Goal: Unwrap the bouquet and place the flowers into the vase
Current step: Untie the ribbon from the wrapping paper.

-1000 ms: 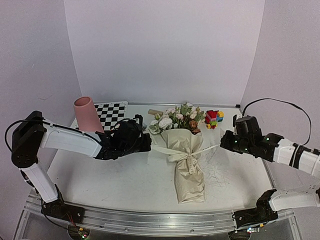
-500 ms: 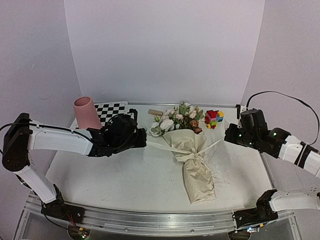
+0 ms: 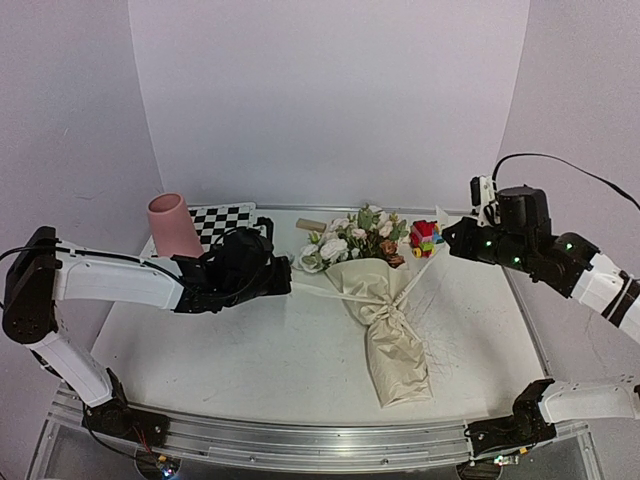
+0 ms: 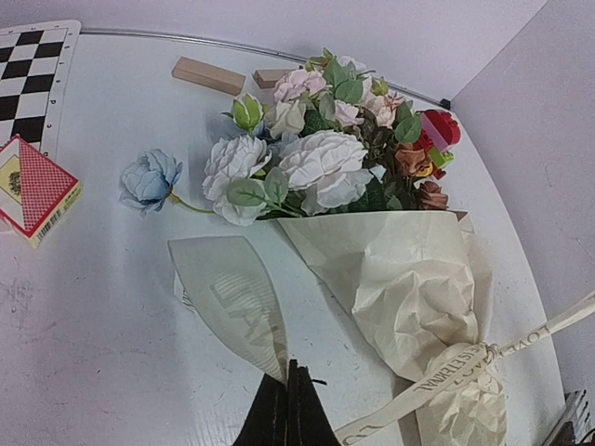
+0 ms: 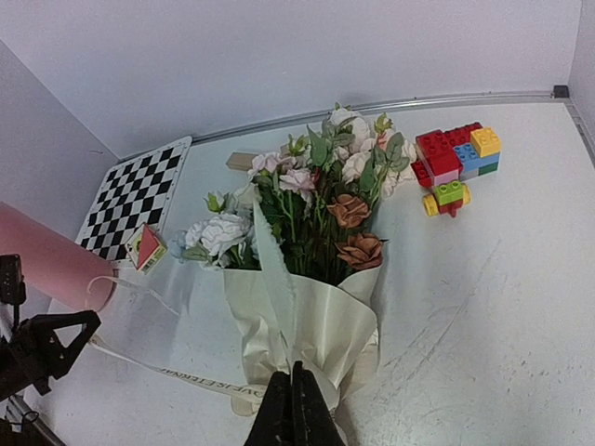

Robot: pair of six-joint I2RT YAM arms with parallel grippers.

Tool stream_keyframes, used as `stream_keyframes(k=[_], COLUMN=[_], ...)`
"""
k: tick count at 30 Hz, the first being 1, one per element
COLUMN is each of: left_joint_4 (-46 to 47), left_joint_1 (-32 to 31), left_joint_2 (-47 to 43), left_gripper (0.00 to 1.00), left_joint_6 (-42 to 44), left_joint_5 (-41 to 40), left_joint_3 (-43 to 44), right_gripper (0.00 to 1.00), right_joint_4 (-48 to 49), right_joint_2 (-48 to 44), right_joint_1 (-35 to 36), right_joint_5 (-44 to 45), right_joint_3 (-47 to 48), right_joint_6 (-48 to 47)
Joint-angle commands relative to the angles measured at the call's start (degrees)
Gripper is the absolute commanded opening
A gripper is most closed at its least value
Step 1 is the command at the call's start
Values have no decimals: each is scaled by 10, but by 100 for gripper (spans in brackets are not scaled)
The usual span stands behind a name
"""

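From above, the bouquet (image 3: 385, 320) lies mid-worktop, its kraft-paper foot toward the near edge and the flowers (image 3: 350, 240) pointing at the back wall. A cream ribbon (image 3: 330, 293) knotted round its waist runs taut to both sides. The left hand (image 3: 285, 283) is clenched on one end, the right hand (image 3: 447, 232) on the other. The pink vase (image 3: 172, 225) stands at the back left beside a checkerboard (image 3: 225, 222). A wooden block (image 3: 312, 224) sits just behind the blooms and a toy-brick block (image 3: 425, 237) to their right. The white worktop (image 3: 250, 350) is scuffed on the right, with a metal rail (image 3: 300, 435) along its near edge and plain pale walls (image 3: 330, 100) around it.

The left wrist view shows pinched fingers (image 4: 286, 413) gripping a broad ribbon tail. A pale blue flower (image 4: 149, 178) sticks out sideways from the bunch, near a red-patterned card box (image 4: 33, 190).

In the right wrist view, closed fingers (image 5: 293, 409) hold a ribbon strip that crosses in front of the blooms. The vase is at the left edge, well apart from the bouquet.
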Motion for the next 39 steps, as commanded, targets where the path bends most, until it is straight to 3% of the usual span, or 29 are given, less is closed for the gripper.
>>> stream_keyframes(k=[1,10,25,39], left_joint_4=[-2,-20,-89,-100], left_joint_1=[-1,-1,8,31], left_joint_2=[-15,-40,-59,-115], left_gripper=[1,2,2,3], left_joint_6=[15,24,9,12], left_joint_5=[-14,-34,-88,-83], left_joint_3=[18,19,28,8], right_gripper=[0,0,0,0], right_joint_4=[-6,-25,-6,27], right_joint_2=[-1,-4,67,101], right_joint_1=[-2,-2,0,34], right_joint_5=[-14,11,-157,-160], right_joint_3=[41,74,112,155], right_joint_6=[-24,-44,-29,-27])
